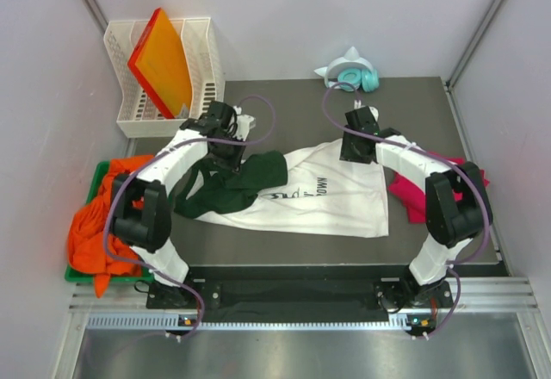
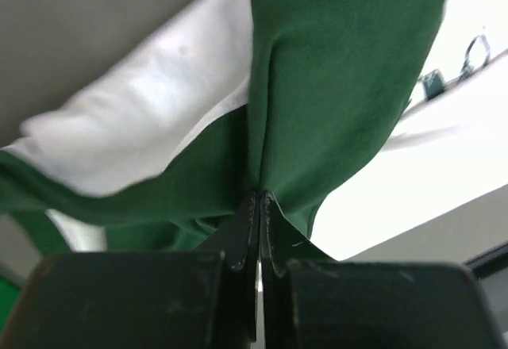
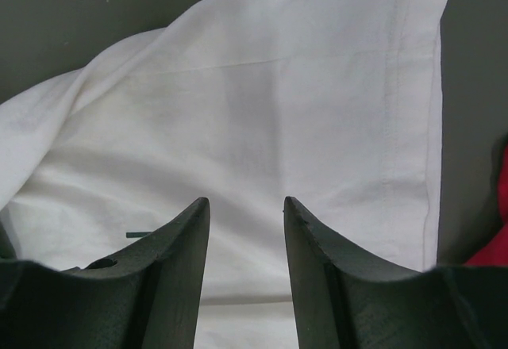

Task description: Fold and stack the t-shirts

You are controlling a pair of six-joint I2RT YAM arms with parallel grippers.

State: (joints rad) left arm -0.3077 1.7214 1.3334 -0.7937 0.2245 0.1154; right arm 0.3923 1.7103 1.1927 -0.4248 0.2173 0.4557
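Observation:
A white t-shirt with dark lettering lies spread across the middle of the dark table. Its dark green sleeves lie crumpled over its left part. My left gripper is shut on a fold of a green sleeve, lifting it, with the white t-shirt showing behind. In the top view the left gripper sits at the green cloth's upper edge. My right gripper is open just above the white t-shirt, near its far edge, holding nothing; from above it hovers by the white shirt's top right corner.
An orange garment spills out of a green bin at the left edge. A red garment lies at the table's right. A white rack with an orange board stands back left; teal headphones sit at the back.

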